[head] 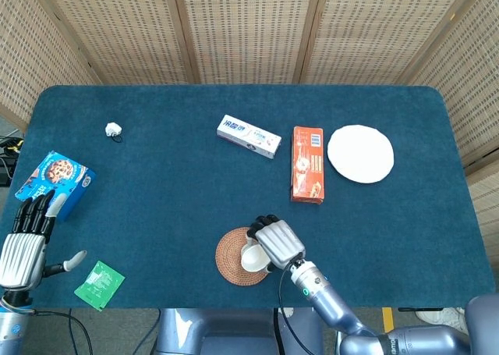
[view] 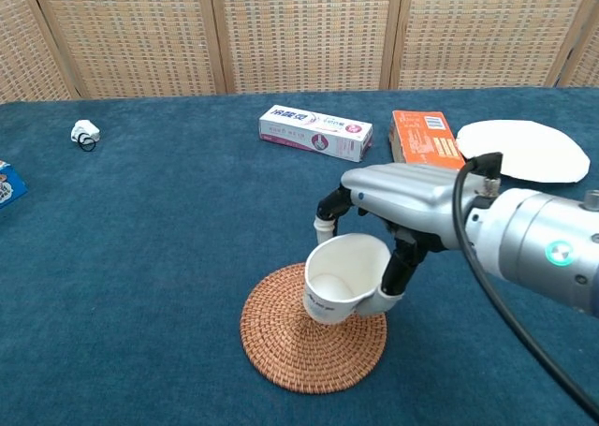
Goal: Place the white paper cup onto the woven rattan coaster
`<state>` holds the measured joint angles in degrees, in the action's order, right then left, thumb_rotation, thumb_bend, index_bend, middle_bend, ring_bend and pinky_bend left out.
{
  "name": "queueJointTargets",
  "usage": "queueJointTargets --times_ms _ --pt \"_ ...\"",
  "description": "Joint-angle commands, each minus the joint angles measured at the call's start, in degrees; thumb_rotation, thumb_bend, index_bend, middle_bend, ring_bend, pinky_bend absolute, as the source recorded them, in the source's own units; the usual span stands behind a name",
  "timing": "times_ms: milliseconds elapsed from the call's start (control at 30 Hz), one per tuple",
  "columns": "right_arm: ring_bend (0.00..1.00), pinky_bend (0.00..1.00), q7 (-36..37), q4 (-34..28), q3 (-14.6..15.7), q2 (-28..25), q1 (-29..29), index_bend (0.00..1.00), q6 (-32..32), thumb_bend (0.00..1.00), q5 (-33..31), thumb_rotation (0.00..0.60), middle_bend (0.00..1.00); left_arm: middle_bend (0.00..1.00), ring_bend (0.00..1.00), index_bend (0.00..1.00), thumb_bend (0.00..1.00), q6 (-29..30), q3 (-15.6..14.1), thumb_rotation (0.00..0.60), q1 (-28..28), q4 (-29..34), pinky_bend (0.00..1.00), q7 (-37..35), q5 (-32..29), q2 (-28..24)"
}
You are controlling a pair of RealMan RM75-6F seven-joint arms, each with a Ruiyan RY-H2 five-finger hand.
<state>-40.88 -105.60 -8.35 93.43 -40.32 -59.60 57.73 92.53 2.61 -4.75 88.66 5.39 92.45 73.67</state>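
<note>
The right hand (view: 402, 215) reaches in palm-down from the right, grasping the tilted white paper cup (view: 343, 278) on the woven rattan coaster (view: 281, 337); left hand (head: 25, 242) rests released, near left.

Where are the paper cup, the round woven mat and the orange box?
white paper cup (view: 342, 278): chest view, on its inner wall.
woven rattan coaster (view: 285, 346): chest view, on its bare front-left weave.
orange box (head: 307, 163): head view, on the middle of its top face.

Matt paper cup (view: 339, 281), rough woven rattan coaster (view: 299, 346), glossy metal right hand (view: 404, 201).
</note>
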Motion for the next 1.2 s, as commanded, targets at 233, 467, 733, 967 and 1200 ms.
queueJointTargets --times_ms 233,467,733,967,1200 --pt "0.2 0.22 -0.43 4.15 -1.12 4.16 -2.48 0.45 -0.13 0.03 -2.37 0.6 0.32 0.0 0.0 0.0 0.0 -0.14 -0.02 0.0 -0.04 0.06 0.0 -0.53 -0.05 -0.19" --pt "0.2 0.22 -0.48 4.64 -0.75 4.85 -3.32 0.43 -0.15 0.04 -3.38 0.6 0.31 0.0 0.0 0.0 0.0 -0.08 0.04 0.0 -0.05 0.17 0.0 -0.68 -0.05 -0.26" --pt "0.07 0.19 -1.33 4.36 0.04 4.94 -3.95 0.3 -0.47 0.04 -4.78 0.6 0.17 0.0 0.0 0.0 0.0 0.06 -0.03 0.0 -0.03 0.29 0.0 -0.58 0.18 -0.28" --pt "0.0 0.09 -4.18 2.96 0.83 3.72 -4.61 0.2 -1.47 0.04 -7.06 0.6 0.0 0.0 0.0 0.0 0.0 -0.02 -0.09 0.0 -0.05 0.23 0.0 -0.46 0.22 -0.18" --pt "0.0 0.05 -7.53 -0.36 2.77 -0.93 -3.31 0.14 -6.27 0.03 -7.45 0.6 0.0 0.0 0.0 0.0 0.0 0.04 0.03 0.0 -0.01 0.12 0.0 -0.67 0.04 -0.22"
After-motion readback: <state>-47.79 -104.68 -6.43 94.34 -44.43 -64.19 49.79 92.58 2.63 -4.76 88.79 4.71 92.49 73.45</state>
